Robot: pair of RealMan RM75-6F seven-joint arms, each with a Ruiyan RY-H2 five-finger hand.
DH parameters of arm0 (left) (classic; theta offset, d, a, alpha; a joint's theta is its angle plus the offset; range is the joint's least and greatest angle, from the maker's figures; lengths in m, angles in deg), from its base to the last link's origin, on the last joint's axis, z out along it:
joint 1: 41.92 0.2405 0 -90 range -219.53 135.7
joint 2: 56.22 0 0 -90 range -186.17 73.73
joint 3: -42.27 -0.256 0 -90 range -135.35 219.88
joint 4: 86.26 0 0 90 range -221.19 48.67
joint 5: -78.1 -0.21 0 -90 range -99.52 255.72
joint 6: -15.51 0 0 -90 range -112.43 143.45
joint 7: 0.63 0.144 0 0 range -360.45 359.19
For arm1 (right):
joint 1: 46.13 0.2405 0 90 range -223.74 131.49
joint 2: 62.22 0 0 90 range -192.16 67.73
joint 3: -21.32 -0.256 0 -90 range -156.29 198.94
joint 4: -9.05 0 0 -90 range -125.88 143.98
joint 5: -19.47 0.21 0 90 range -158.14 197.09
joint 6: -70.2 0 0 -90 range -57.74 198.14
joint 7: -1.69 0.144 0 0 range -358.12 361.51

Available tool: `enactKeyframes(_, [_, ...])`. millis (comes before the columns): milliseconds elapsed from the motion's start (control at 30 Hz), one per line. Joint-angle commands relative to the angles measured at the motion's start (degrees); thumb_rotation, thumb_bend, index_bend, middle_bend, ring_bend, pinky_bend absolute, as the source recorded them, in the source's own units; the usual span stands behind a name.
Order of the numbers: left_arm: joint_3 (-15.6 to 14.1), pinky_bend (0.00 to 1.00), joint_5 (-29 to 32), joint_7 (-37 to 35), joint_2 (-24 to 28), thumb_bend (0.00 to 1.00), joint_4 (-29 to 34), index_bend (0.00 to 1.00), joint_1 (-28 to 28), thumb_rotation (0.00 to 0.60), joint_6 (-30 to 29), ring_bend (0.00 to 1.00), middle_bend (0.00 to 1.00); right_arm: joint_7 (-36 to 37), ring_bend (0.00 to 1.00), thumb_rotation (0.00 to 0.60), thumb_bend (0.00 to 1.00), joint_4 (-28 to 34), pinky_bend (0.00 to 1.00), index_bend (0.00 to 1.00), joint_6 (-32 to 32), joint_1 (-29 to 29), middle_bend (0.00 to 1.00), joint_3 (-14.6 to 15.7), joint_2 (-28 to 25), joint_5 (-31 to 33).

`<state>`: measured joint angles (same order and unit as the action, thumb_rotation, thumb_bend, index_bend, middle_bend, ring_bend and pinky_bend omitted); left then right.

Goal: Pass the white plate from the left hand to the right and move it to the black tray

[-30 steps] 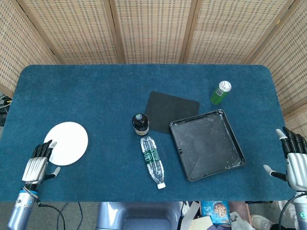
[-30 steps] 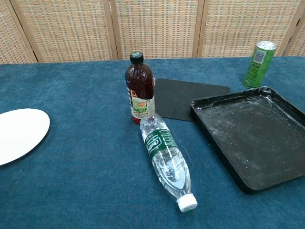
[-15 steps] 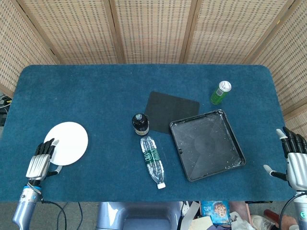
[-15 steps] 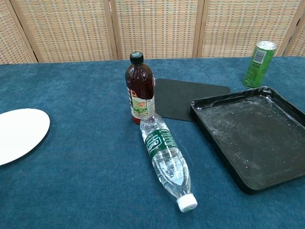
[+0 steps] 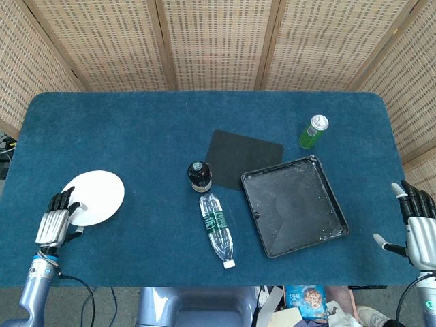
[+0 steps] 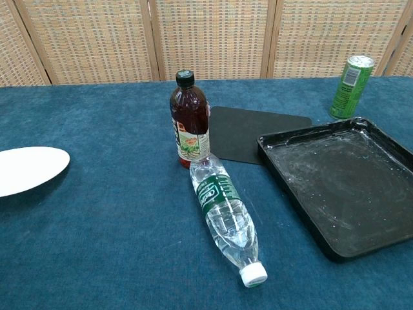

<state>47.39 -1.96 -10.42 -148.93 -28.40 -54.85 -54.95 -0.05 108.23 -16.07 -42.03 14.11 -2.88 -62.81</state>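
Lifting seemed to be the step in hand: the left hand (image 5: 54,219) held the round white plate (image 5: 96,197) by its near-left rim, fingers over the top edge, at the left end of the blue felt-covered table (image 5: 136,136). In the chest view a dark shadow lay beneath the plate (image 6: 26,170), which suggested it was already tipped clear of the cloth, though I could not tell how far.

To do this well, the plate would want to be kept level and carried toward the middle with its free edge pointing right, so the other hand could take a clean rim. The path called for height over the dark glass bottle with the black cap (image 5: 199,175) and the clear plastic water bottle lying on its side (image 5: 216,229), both standing between the plate and the square black plastic tray (image 5: 294,204). The right hand (image 5: 417,231) waited at the table's right edge, fingers spread and holding nothing, well apart from the plate.

Only the head view showed either hand, and the grip itself. The chest view gave neither, but showed the shadow under the plate, the tray's (image 6: 335,174) raised rim and smeared floor, the black flat mat (image 6: 251,132) behind it, and the green drink can (image 6: 351,86) standing upright just beyond the tray's far corner.
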Motion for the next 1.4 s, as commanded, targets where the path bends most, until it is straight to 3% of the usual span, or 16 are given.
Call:
enactKeyframes(33, [0.8, 0.0, -0.5, -1.9, 0.1, 0.5, 0.2, 0.51, -0.3, 0.6, -1.4, 0.0, 0.0, 0.0, 0.0, 0.6, 0.0, 0.0, 0.0, 0.0, 0.0, 0.0, 0.0, 0.0, 0.0, 0.0])
enactKeyframes(200, [2.0, 0.0, -1.8, -6.4, -0.3, 0.5, -0.2, 0.69, -0.4, 0.6, -5.3, 0.0, 0.0, 0.0, 0.0, 0.6, 0.0, 0.0, 0.0, 0.0, -0.1, 0.0, 0.0, 0.1, 0.0, -0.2])
enactKeyframes(367, [2.8, 0.0, -4.2, -10.9, -0.3, 0.5, -0.5, 0.74, -0.7, 0.6, -10.2, 0.0, 0.0, 0.0, 0.0, 0.6, 0.0, 0.0, 0.0, 0.0, -0.1, 0.1, 0.0, 0.1, 0.1, -0.3])
enactKeyframes(567, [2.5, 0.0, -9.3, -13.7, 1.7, 0.51, 3.0, 0.77, -1.7, 0.6, -16.0, 0.0, 0.0, -0.6, 0.0, 0.6, 0.0, 0.0, 0.0, 0.0, 0.0, 0.1, 0.0, 0.1, 0.4, -0.2])
enactKeyframes(900, [-1.7, 0.0, -21.6, -18.3, 6.4, 0.51, 12.1, 0.78, -4.4, 0.6, -23.5, 0.0, 0.0, -2.4, 0.0, 0.6, 0.0, -0.1, 0.0, 0.0, 0.4, 0.5, 0.0, 0.2, 1.1, 0.2])
enactKeyframes(1167, [-5.5, 0.0, -29.2, -23.1, 8.2, 0.51, 17.3, 0.79, -8.4, 0.6, -22.8, 0.0, 0.0, -3.7, 0.0, 0.6, 0.0, -0.3, 0.0, 0.0, 0.8, 0.7, 0.0, 0.1, 1.7, 0.7])
enactKeyframes(1300, [-5.5, 0.0, -30.4, -22.2, 6.7, 0.51, 18.6, 0.79, -10.1, 0.6, -21.9, 0.0, 0.0, -4.5, 0.0, 0.6, 0.0, -0.5, 0.0, 0.0, 1.0, 0.9, 0.0, 0.1, 2.0, 1.0])
enactKeyframes(1400, [-3.8, 0.0, -30.2, -21.8, 3.2, 0.51, 18.0, 0.8, -11.6, 0.6, -22.3, 0.0, 0.0, -4.9, 0.0, 0.6, 0.0, -0.7, 0.0, 0.0, 1.1, 1.0, 0.0, 0.0, 2.3, 1.1])
